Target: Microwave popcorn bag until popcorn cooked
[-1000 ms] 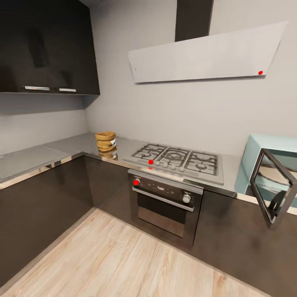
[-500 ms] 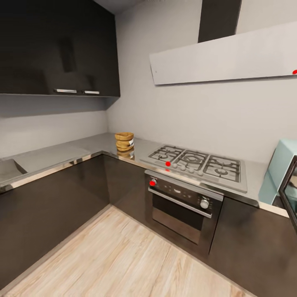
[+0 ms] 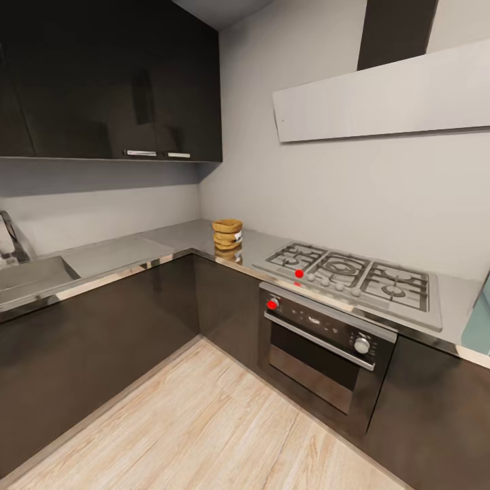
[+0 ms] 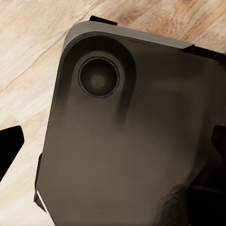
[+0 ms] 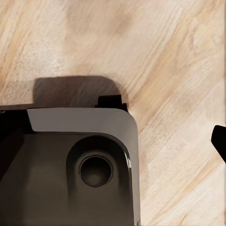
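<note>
While gripper states cannot be told — popcorn bag (image 3: 227, 233) upright on corner countertop (image 3: 170, 239), beside hob (image 3: 354, 275).

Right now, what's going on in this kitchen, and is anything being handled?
Nothing is being handled. The head view looks across the corner of the kitchen: the popcorn bag stands upright on the grey countertop, between the corner and the gas hob, with the built-in oven below the hob. A pale blue sliver at the picture's right edge is probably the microwave. Both wrist views look down on the light wood floor and a dark part of the robot's base.
</note>
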{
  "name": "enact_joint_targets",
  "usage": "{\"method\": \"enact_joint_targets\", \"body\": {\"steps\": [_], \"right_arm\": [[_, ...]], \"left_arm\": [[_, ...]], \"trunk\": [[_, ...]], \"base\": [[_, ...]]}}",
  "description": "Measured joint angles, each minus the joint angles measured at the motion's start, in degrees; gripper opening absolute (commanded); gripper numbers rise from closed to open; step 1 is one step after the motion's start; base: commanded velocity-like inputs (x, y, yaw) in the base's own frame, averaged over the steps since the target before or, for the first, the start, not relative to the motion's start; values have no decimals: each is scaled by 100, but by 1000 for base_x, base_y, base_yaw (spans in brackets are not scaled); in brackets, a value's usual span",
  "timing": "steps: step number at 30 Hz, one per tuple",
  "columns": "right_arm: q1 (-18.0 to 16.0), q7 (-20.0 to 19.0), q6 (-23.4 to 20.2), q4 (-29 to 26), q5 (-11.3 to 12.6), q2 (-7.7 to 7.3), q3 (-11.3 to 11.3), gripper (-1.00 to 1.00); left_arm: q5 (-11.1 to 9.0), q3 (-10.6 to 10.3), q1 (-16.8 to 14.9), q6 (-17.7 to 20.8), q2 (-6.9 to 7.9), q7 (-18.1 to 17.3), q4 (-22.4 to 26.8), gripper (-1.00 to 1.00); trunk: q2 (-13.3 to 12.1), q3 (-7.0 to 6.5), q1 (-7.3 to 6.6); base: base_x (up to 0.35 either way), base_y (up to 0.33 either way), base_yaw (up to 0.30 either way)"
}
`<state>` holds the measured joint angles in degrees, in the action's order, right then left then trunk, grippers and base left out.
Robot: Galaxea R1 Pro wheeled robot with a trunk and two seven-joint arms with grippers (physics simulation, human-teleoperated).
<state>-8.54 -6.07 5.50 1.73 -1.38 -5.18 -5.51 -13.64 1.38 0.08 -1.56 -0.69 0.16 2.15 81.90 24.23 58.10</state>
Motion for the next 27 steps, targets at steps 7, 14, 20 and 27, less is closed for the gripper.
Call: {"method": "enact_joint_targets", "body": {"steps": [7, 14, 20, 27], "right_arm": [[0, -22, -20, -6, -72, -10, 13, 100], [0, -27, -6, -5, -354, 13, 6, 100], [0, -30, -12, -3, -367, 3, 9, 100], [0, -30, -14, 1, -370, 6, 11, 100]], "left_arm": [[0, 1, 0, 0, 0, 0, 0, 100], [12, -18, 0, 0, 4, -28, 0, 100], [13, -20, 0, 0, 8, -39, 0, 100], [14, -23, 0, 0, 8, -40, 0, 100]], "trunk": [[0, -1, 0], [0, -1, 0], [0, 0, -2], [0, -1, -2]], "base": [[0, 0, 2], [5, 1, 0], [115, 71, 0], [141, 94, 0]]}}
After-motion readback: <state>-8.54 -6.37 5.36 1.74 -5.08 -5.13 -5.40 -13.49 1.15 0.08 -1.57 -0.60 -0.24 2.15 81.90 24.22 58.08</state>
